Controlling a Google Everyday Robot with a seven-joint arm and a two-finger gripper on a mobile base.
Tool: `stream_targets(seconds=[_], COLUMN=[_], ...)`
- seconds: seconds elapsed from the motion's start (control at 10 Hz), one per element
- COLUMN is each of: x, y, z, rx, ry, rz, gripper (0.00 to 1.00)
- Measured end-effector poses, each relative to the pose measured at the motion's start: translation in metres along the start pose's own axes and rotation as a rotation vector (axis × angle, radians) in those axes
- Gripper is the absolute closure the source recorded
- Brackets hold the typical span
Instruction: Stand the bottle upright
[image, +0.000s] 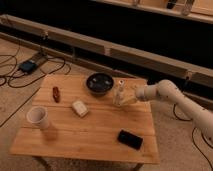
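The bottle (119, 93) is small, slim and whitish with a white cap. It stands upright on the wooden table (85, 135), just right of the dark bowl (100, 83). My gripper (127, 98) reaches in from the right on a pale arm (165, 92) and sits right against the bottle's right side, well above the table top.
A white paper cup (38, 118) stands at the front left. A cream block (79, 108) lies mid-table, and a small red object (56, 93) lies to its left. A black flat device (130, 139) lies at the front right. Cables lie on the floor (20, 65) at the left.
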Motion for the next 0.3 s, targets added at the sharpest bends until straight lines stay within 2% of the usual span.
stream_targets(seconds=[0.3], x=[-0.0009], y=[0.0007], z=[0.0015], rx=[-0.002], ry=[0.000], rz=[-0.001], gripper=[0.20])
